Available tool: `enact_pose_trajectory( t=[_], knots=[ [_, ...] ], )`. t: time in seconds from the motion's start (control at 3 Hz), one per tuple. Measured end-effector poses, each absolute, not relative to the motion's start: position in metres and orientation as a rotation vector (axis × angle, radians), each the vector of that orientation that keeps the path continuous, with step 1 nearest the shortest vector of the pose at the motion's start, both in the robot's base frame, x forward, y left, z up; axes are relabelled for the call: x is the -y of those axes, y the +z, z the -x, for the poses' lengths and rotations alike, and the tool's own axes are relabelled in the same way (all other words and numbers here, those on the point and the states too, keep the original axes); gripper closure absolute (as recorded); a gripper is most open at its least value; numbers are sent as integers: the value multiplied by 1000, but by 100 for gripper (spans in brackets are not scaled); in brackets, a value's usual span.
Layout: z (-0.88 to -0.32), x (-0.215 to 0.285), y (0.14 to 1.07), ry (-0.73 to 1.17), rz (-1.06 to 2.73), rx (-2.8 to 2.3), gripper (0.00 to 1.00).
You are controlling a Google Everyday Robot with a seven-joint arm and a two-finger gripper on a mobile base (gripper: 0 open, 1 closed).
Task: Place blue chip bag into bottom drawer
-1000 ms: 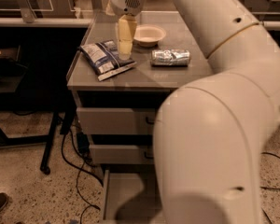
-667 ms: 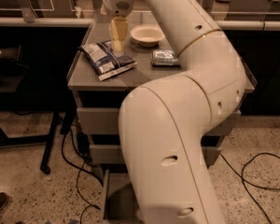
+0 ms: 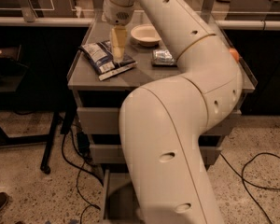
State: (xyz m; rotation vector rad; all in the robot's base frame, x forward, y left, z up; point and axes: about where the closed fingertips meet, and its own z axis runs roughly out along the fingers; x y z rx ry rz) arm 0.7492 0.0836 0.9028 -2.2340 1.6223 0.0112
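Note:
The blue chip bag [image 3: 101, 58] lies flat on the grey cabinet top [image 3: 144, 76], at its left side. My gripper [image 3: 117, 57] points down at a slant over the bag's right half, its tip at or touching the bag. The bottom drawer [image 3: 113, 192] is pulled out at the foot of the cabinet; only its left part shows, and my arm [image 3: 177, 139] hides the rest. The two upper drawers [image 3: 95, 120] are shut.
A pale bowl [image 3: 145, 34] stands behind the gripper and a crushed silver can [image 3: 163, 57] lies to its right. An orange object [image 3: 234, 55] sits at the right edge. Black cables [image 3: 77, 171] trail on the speckled floor; a dark table frame [image 3: 18, 101] stands on the left.
My gripper has moved a little left and down, closer onto the bag. The arm's bulk has swung left across the view. The bag has not moved.

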Motion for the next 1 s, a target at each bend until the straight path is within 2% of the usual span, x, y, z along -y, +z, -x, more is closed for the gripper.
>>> enact_pose_trajectory(
  t=[1.0],
  knots=[
    [-767, -77, 834, 62, 2299, -1674, 0]
  ],
)
